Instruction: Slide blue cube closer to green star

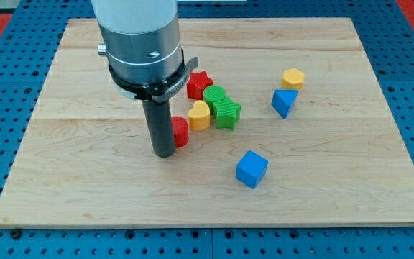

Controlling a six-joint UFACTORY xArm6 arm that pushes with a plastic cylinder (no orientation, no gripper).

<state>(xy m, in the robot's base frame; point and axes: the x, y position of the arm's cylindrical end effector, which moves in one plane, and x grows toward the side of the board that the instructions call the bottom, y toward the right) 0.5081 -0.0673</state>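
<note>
The blue cube (251, 169) lies on the wooden board (85, 187), right of centre toward the view's bottom. The green star (227, 113) sits above and left of it, in a cluster with a green round block (215, 94), a yellow heart (200, 116) and a red star (199, 83). My tip (164, 153) rests on the board left of the cluster, touching a red block (181, 131) that it partly hides. The tip is well left of the blue cube.
A blue triangular block (284, 101) and a yellow hexagonal block (292, 78) lie at the view's right, above the blue cube. The arm's grey body (139, 43) hides part of the board's upper left.
</note>
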